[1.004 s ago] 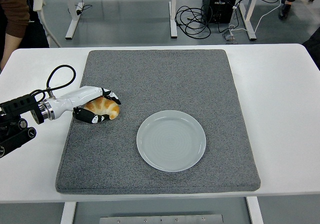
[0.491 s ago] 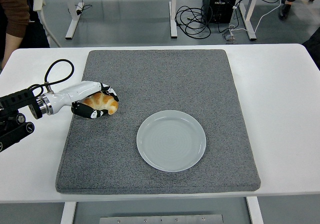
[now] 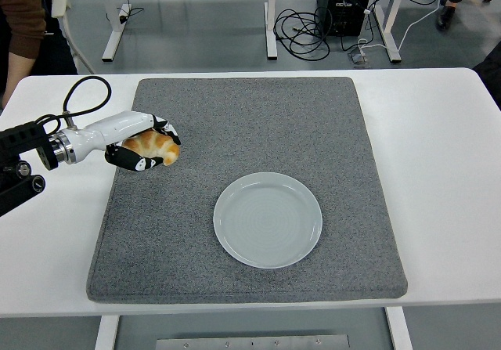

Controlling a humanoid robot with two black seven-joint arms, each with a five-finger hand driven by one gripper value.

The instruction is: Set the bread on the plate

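1. the bread (image 3: 156,146), a golden croissant-like roll, sits inside my left hand (image 3: 145,148), over the left part of the grey mat (image 3: 250,115).
2. my left hand is clasped around the bread: black-and-white fingers (image 3: 135,163) curl under its near side and others wrap over its far side, so the crust shows between them.
3. i cannot tell whether the bread touches the mat beneath my hand or hangs just above it.
4. behind my hand, toward my left, a white wrist section joins the black forearm (image 3: 23,162), with a black cable (image 3: 78,95) looping up over it; the forearm lies over the bare white surface (image 3: 438,146).
5. the plate (image 3: 268,219), pale and round, lies flat on the mat, well apart from my hand, to its right and nearer to me; nothing is on it.
6. the mat covers most of the middle of the surface, stretching away from my hand to the right.
7. beyond my hand, at the far left corner, a person (image 3: 23,21) in a brown sleeve stands by the surface.
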